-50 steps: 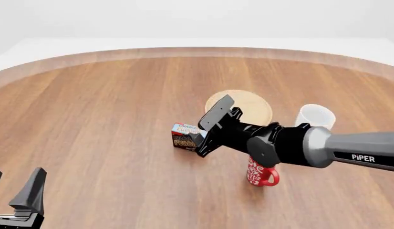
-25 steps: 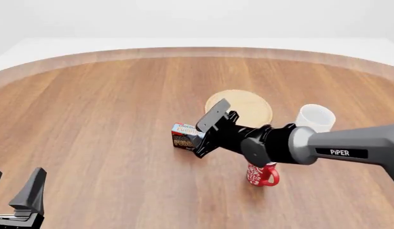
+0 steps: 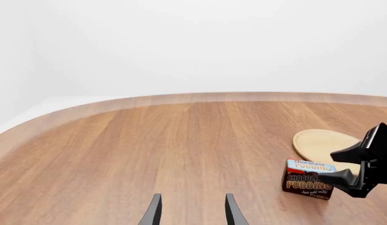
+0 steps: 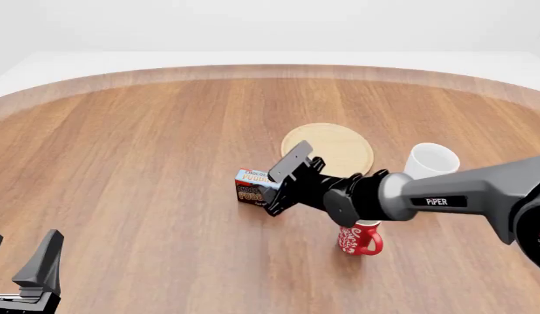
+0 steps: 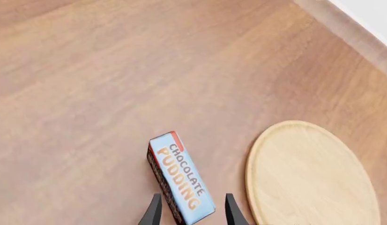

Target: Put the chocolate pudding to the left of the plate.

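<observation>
The chocolate pudding (image 4: 250,186) is a small brown box with a light blue top, lying on the table just left of the round tan plate (image 4: 342,145). My right gripper (image 4: 282,183) is open, with its fingers on either side of the box's near end. I cannot tell whether they touch it. In the right wrist view the pudding (image 5: 180,180) runs between the fingertips (image 5: 153,212), with the plate (image 5: 312,173) beside it. My left gripper (image 4: 21,254) is open and empty at the near left corner. The left wrist view shows the pudding (image 3: 308,179), the plate (image 3: 322,143) and my right gripper (image 3: 359,161).
A white mug (image 4: 432,161) stands right of the plate. A red patterned mug (image 4: 359,239) stands nearer, under my right arm. The wooden table's curved far edge (image 4: 270,70) runs across the back.
My right arm has stretched forward and lowered, bringing the open gripper down around the pudding box. The box, plate and mugs have not moved. The left arm is still.
</observation>
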{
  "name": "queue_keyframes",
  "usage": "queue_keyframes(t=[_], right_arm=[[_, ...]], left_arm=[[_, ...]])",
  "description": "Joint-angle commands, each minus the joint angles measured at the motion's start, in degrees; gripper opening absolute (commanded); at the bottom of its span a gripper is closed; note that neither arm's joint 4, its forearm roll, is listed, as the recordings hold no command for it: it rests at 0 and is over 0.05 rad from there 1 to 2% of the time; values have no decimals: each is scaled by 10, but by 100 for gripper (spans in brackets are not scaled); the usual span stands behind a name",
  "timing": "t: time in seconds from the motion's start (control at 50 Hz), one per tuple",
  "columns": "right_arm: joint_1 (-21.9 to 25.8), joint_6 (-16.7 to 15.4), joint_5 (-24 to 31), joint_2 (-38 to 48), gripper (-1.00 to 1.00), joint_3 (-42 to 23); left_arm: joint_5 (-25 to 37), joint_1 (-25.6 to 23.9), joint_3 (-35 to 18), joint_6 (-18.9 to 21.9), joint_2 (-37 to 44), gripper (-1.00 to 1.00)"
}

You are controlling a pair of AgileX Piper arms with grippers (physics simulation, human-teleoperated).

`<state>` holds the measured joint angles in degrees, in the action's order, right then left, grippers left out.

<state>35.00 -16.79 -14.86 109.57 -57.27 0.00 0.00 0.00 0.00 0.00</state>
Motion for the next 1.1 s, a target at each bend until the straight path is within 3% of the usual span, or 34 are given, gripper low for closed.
queue_keyframes(t=[0.02, 0.64, 0.66, 1.1], right_arm=[[-8, 4, -11, 25, 100, -4], [2, 14, -23, 41, 100, -9], [3, 15, -24, 41, -100, -8], [23, 24, -34, -32, -100, 47]], left_arm=[[0, 0, 0, 0, 0, 100], [0, 0, 0, 0, 0, 100], [0, 0, 0, 0, 0, 100], [0, 0, 0, 0, 0, 100]])
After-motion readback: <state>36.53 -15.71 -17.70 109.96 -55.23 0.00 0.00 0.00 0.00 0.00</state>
